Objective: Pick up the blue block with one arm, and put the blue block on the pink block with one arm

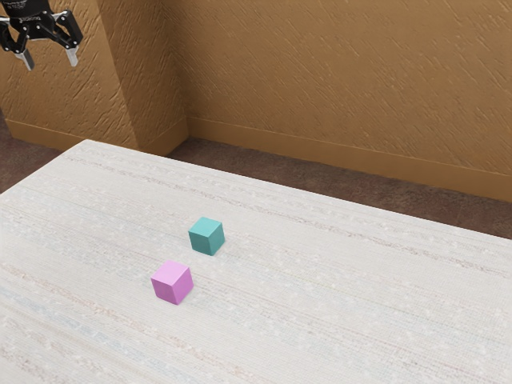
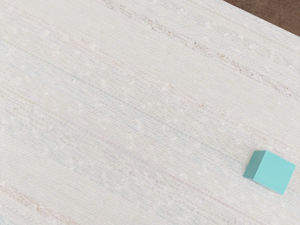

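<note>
A blue-green block (image 1: 206,235) rests on the pale table (image 1: 336,312) near its middle. Just in front of it, toward the exterior view's left, sits a pink block (image 1: 172,282); the two stand apart with a small gap. My gripper (image 1: 50,56) hangs high at the exterior view's upper left corner, far above and away from both blocks, open with nothing between its fingers. In the wrist view the blue block (image 2: 269,171) lies alone on the table surface (image 2: 117,117), well off from under my hand.
A brown textured wall (image 1: 336,72) with a baseboard runs behind the table, and dark floor (image 1: 336,180) shows past the far table edge. The table edge (image 2: 276,14) appears in the wrist view.
</note>
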Controlling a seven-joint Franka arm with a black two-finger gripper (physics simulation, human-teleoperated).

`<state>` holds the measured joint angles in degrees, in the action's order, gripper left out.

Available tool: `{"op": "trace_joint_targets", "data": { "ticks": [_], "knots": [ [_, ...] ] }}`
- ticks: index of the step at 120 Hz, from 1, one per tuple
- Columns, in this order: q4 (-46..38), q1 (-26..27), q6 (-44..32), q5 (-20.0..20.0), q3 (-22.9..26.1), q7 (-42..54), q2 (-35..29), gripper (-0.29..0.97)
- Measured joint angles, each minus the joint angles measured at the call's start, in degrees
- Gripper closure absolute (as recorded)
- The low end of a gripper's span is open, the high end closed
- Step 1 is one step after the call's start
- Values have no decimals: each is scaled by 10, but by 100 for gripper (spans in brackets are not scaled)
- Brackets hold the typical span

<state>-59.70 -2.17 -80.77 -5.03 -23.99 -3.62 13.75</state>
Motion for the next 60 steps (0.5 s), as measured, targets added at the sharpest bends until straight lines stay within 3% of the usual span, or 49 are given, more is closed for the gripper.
{"op": "trace_joint_targets", "data": {
  "ticks": [41,51,60],
  "knots": [
    [10,2,1,2,1,0,-19,2],
    [71,50,1,20,5,-5,-103,2],
    [85,100,0,29,7,-12,-128,2]
  ]
}}
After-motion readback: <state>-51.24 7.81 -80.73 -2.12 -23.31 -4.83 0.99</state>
